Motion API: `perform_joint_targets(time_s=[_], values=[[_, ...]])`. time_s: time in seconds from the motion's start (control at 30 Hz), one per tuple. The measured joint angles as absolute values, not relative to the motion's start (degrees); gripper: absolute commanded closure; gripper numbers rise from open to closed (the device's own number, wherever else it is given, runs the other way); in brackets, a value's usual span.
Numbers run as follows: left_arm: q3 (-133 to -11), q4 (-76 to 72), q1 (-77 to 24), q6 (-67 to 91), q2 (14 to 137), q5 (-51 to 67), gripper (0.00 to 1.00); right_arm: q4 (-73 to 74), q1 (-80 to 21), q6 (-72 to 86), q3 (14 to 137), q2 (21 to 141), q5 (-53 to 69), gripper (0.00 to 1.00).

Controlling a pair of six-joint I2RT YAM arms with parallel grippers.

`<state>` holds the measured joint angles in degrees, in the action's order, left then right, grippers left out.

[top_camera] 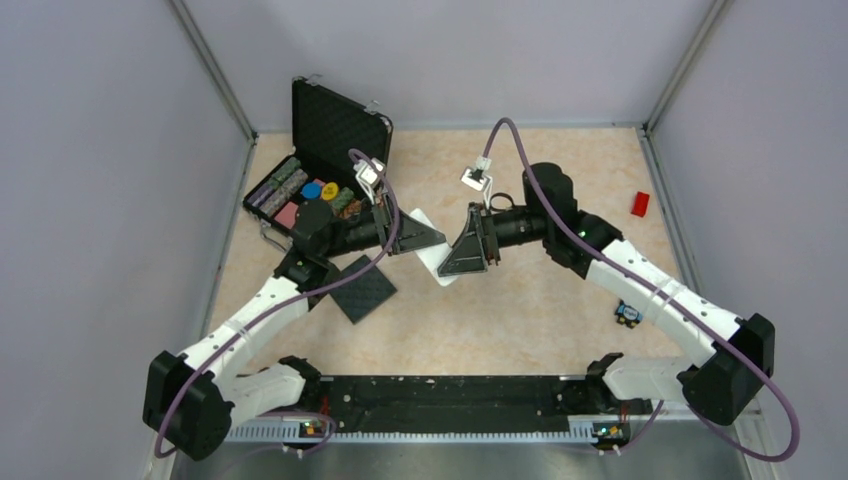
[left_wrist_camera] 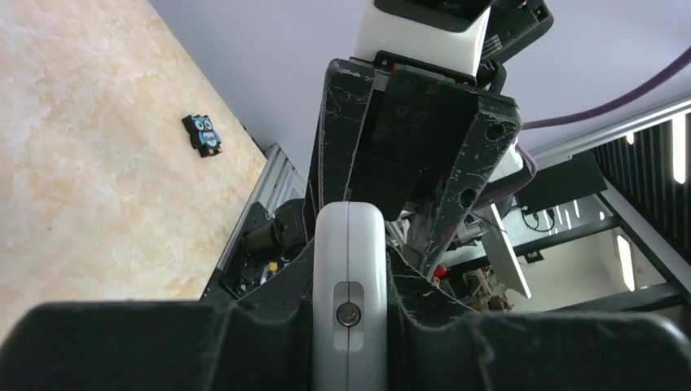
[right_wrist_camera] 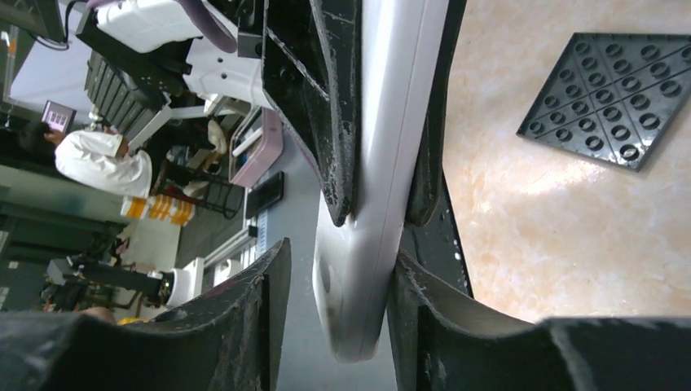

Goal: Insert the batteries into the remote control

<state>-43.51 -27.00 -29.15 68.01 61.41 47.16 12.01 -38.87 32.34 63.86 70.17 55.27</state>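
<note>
Surface: beige marbled worktop [top_camera: 520, 300], enclosed by pale lilac walls [top_camera: 100, 150] with metal posts in the far corners. My arm bases sit on a dark rail [top_camera: 440, 395] along the bottom edge of the top view. At upper left an open black case [top_camera: 335, 125] holds rows of coloured chips [top_camera: 300, 185]; their markings are too small to read. A black studded plate [top_camera: 362, 290] lies flat, left of centre. A red block [top_camera: 640, 203] sits alone at far right. A small owl figure [left_wrist_camera: 204, 134] lies near my right forearm. The remote control [left_wrist_camera: 349, 236] is off the surface at mid-frame, between both wrists. My left gripper [left_wrist_camera: 349, 281] is clamped on it, pads tight against both flat faces. My right gripper [right_wrist_camera: 338, 261] straddles the opposite end with its fingers apart; a gap shows on the left side, and the other finger is close to or touching the shell, I cannot tell which. Both wrist views show the remote edge-on, so the button face is hidden. From above, the grippers cover most of it. Beyond the enclosure, the right wrist view shows a blurred room and a figure in white [right_wrist_camera: 102, 163].
</note>
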Motion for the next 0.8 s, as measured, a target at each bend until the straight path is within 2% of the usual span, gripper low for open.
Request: perform_joint_targets(time_s=[0.07, 0.17, 0.2, 0.27, 0.37, 0.4, 0.43, 0.57, 0.67, 0.8], values=[[-43.6, -26.8, -29.1, 67.8, 61.4, 48.1, 1.00, 12.6, -38.9, 31.7, 63.8, 70.2, 55.5, 0.76], [-44.2, -26.7, -29.1, 66.7, 61.4, 49.3, 1.00, 13.5, -38.8, 31.9, 63.7, 70.5, 55.4, 0.90], [-44.2, -26.8, -29.1, 66.1, 61.4, 49.7, 0.97, 13.8, -38.8, 32.5, 63.7, 70.7, 55.4, 0.92], [-44.3, -26.8, -29.1, 65.6, 61.5, 50.2, 0.77, 13.9, -38.8, 33.1, 63.7, 70.8, 55.5, 0.93], [-44.6, -26.1, -29.1, 65.2, 61.7, 50.0, 0.38, 13.9, -38.8, 33.5, 63.5, 70.8, 54.6, 0.96], [-44.7, -25.1, -29.1, 64.9, 61.8, 49.4, 0.10, 14.0, -38.8, 33.4, 63.4, 70.8, 53.6, 0.96], [-44.9, -23.5, -29.1, 64.4, 61.8, 48.7, 0.03, 14.5, -38.9, 33.2, 63.2, 70.8, 51.8, 0.96], [-48.1, -11.1, -28.9, 60.0, 61.7, 43.0, 0.01, 18.7, -38.8, 32.0, 62.0, 70.5, 43.4, 0.96], [-52.0, 2.6, -28.5, 55.1, 61.5, 34.5, 0.01, 23.2, -38.9, 30.0, 61.9, 70.0, 34.9, 0.96], [-55.6, 18.4, -26.9, 50.2, 59.4, 21.1, 0.01, 32.9, -38.3, 27.3, 61.9, 70.1, 14.9, 0.95]])
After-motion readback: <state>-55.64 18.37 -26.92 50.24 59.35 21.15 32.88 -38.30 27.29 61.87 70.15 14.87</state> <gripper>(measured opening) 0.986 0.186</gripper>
